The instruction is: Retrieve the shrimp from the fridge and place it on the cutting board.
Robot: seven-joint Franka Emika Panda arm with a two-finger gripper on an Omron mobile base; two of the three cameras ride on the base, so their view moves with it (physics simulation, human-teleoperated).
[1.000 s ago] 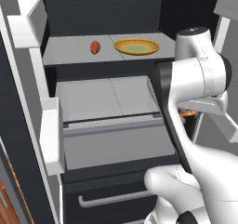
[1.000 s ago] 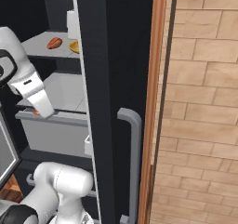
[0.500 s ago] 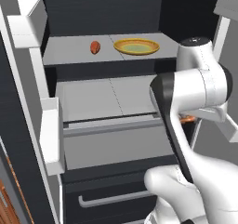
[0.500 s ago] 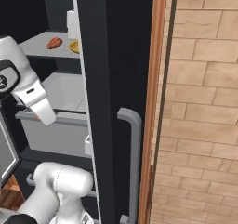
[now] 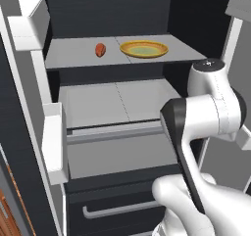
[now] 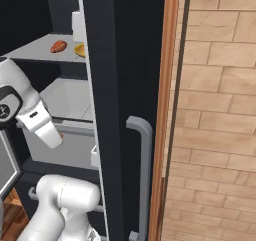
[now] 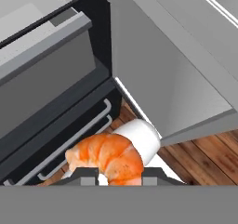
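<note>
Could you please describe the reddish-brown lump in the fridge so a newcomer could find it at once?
Look into the open fridge at its top shelf. The lump lies there alone, left of the yellow plate. It is a small dark oval, while the plate is wide, flat and round.

The fridge (image 5: pixel 98 14) stands open. On its upper shelf (image 5: pixel 73 54) a reddish-brown lump (image 5: pixel 100 50) lies left of a yellow plate (image 5: pixel 144 49), apart from it. Below sit pale drawers (image 5: pixel 112 132). White door bins (image 5: pixel 54 142) hang at left. The arm (image 5: pixel 206 117) rises at right.
</note>
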